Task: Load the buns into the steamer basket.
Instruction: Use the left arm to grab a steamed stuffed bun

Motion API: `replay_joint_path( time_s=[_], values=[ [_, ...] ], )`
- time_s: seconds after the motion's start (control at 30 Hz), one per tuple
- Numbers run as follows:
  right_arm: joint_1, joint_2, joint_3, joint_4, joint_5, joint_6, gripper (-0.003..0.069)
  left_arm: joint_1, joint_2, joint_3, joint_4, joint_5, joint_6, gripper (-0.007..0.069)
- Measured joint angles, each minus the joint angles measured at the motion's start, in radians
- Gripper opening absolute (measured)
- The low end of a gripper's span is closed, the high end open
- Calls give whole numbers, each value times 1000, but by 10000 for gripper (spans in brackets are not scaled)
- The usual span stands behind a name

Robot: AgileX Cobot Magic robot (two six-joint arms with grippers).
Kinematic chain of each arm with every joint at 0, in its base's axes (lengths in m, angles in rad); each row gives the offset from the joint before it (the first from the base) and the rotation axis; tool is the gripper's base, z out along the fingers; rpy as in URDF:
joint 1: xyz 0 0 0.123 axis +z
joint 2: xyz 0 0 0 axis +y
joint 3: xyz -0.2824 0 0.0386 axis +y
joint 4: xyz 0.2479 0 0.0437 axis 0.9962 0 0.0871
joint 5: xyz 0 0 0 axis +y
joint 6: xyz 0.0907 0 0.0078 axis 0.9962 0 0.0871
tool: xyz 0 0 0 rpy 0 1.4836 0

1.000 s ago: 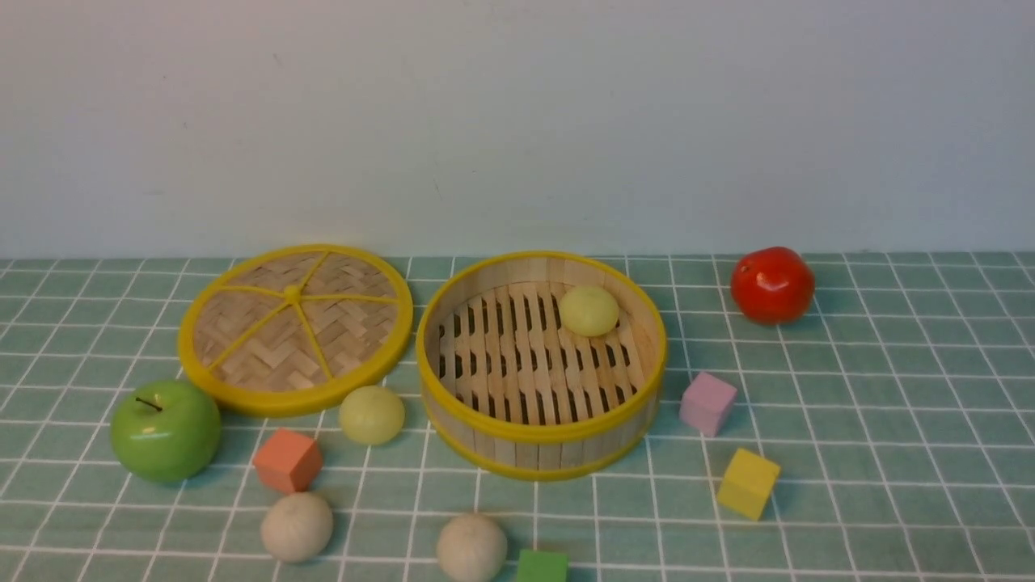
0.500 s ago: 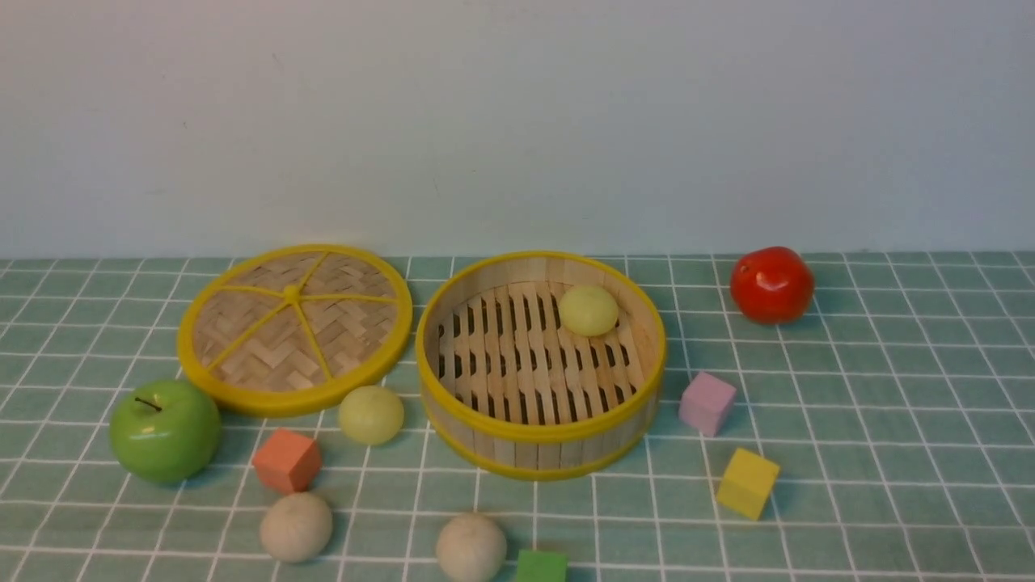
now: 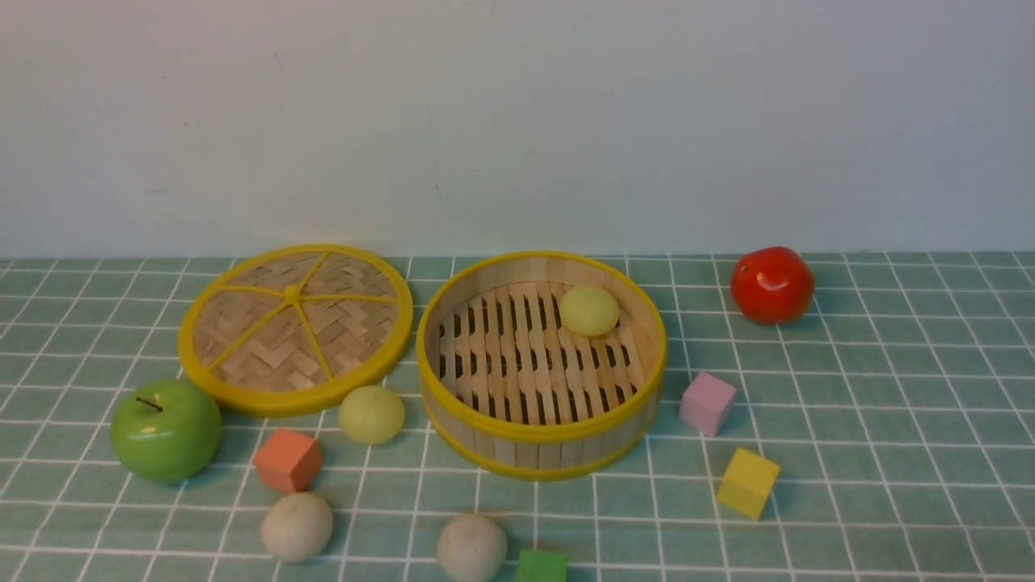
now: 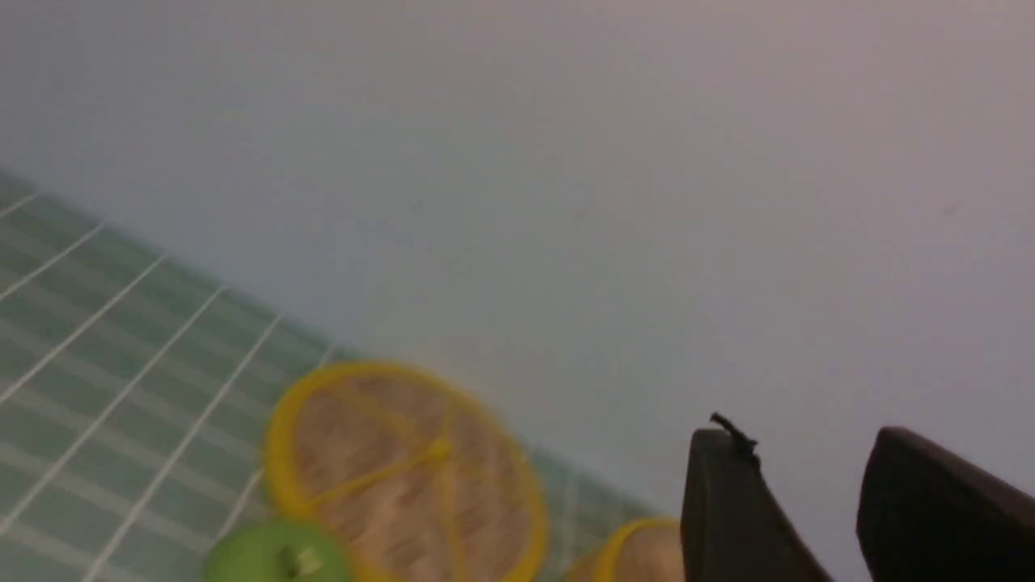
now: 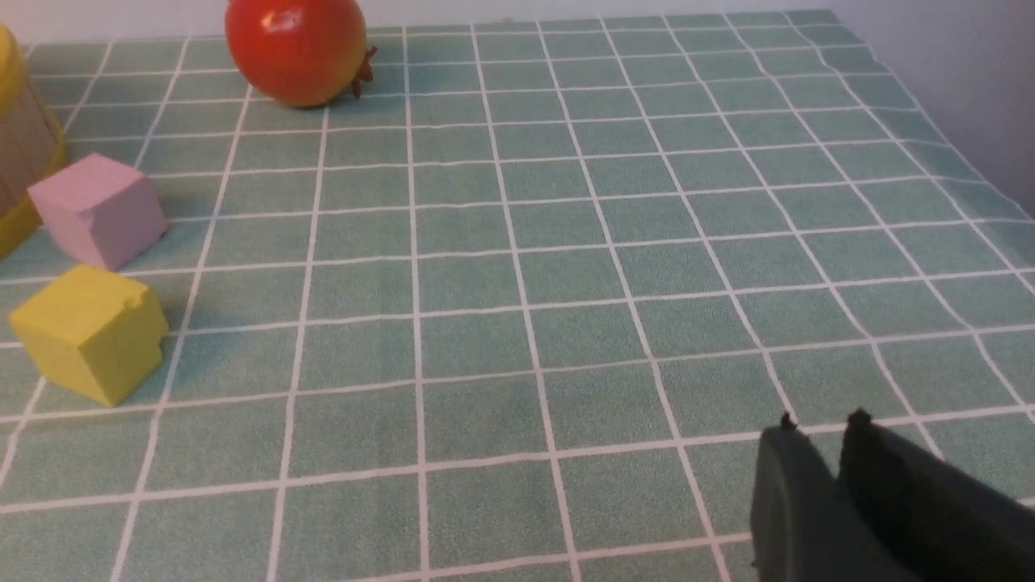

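While one yellow-green bun (image 3: 589,310) sits inside the steamer basket (image 3: 542,432), three lie on the table (image 3: 889,404) lower left of it: second yellow-green bun (image 3: 371,414), left cream bun (image 3: 296,526), right cream bun (image 3: 471,547). Left tool (image 4: 804,440), parted and empty, looks nearer; right tool (image 5: 821,424) nearly closed, empty.

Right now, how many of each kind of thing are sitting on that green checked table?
Buns: 4, two yellow-green and two cream
Steamer basket: 1
Lid: 1
Apple: 1
Pomegranate: 1
Blocks: 4, orange, pink, yellow, green
Total: 12
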Motion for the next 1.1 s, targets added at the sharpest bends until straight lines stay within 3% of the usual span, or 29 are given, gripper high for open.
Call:
replay_joint_path(
  time_s=[0.2, 0.47, 0.6, 0.77, 0.9, 1.1],
  values=[
    [0, 0, 0, 0, 0, 0, 104, 0, 196, -14, 89, 63, 52, 238],
    [0, 0, 0, 0, 0, 0, 115, 0, 341, -15, -29, 69, 49, 238],
    [0, 0, 0, 0, 0, 0, 120, -9, 445, -15, -121, 101, 130, 238],
    [0, 0, 0, 0, 0, 0, 123, -87, 595, -17, -290, 143, 351, 238],
    [0, 0, 0, 0, 0, 0, 125, -172, 711, -40, -339, 202, 486, 238],
    [0, 0, 0, 0, 0, 0, 130, -318, 886, -119, -241, 267, 451, 238]
  ],
)
